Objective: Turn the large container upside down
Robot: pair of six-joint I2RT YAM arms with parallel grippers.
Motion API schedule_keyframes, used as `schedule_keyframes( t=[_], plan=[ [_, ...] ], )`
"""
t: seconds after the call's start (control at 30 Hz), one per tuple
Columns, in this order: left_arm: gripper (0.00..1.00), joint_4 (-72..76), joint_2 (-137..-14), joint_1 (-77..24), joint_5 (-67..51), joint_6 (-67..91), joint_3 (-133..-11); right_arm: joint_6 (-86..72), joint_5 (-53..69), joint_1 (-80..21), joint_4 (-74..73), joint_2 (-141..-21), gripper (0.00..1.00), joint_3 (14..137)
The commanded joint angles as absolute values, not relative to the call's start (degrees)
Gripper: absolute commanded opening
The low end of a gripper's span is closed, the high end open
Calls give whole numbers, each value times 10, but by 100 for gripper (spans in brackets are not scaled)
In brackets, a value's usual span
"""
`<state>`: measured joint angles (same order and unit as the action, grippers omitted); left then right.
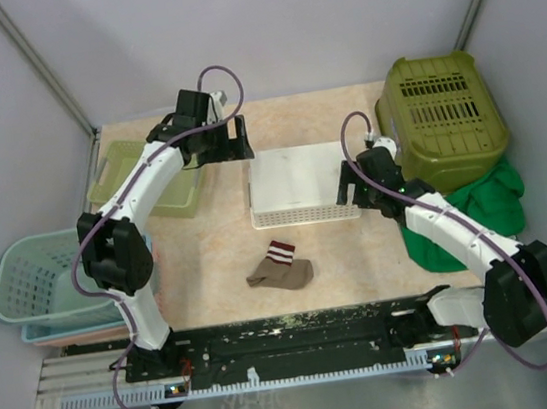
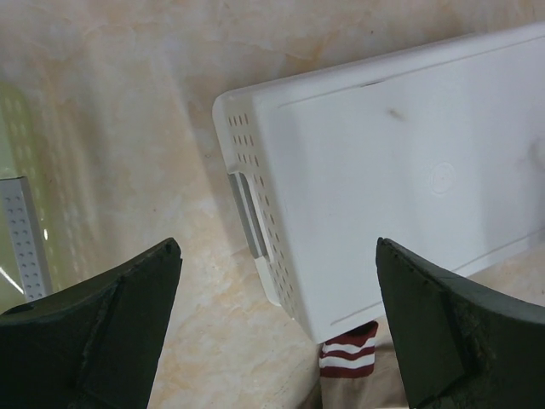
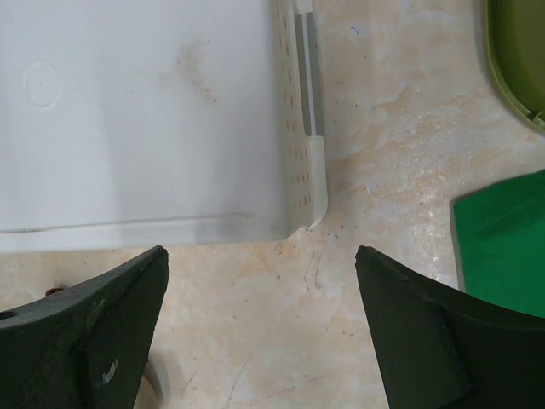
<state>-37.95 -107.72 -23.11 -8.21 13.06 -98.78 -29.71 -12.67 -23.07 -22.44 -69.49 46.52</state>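
Large container (image 1: pixel 301 183) lies base-up; lower the open left claw (image 2: pixel 277 249) to its left end to grip it.

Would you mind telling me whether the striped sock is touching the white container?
Apart. The top external view shows a strip of bare table between the sock and the near edge of the white container.

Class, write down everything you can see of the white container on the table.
The white container is a shallow rectangular tub, plastic-looking. Its smooth closed face, with a round moulded mark, points up; its perforated short ends each have a handle slot. It lies flat on the table between the open left claw and right claw, touched by neither.
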Motion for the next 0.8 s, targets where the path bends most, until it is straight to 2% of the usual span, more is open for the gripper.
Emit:
schedule_keyframes(
  t=[0.0, 0.2, 0.47, 0.67, 0.77],
  plan=[
    [99, -377, -1077, -231, -146, 133, -987, -274, -105, -229, -209, -663, 91, 464],
    [99, -369, -1074, -234, -220, 164, -911, -267, -97, -229, -227, -647, 91, 454],
    [99, -266, -1041, -250, -299, 226, -779, -262, -62, -229, -260, -596, 90, 428],
    [99, -159, -1088, -268, -367, 305, -808, -288, -36, -252, -250, -574, 89, 400],
    [99, -179, -1104, -267, -355, 297, -872, -311, -39, -281, -242, -574, 89, 388]
  ],
)
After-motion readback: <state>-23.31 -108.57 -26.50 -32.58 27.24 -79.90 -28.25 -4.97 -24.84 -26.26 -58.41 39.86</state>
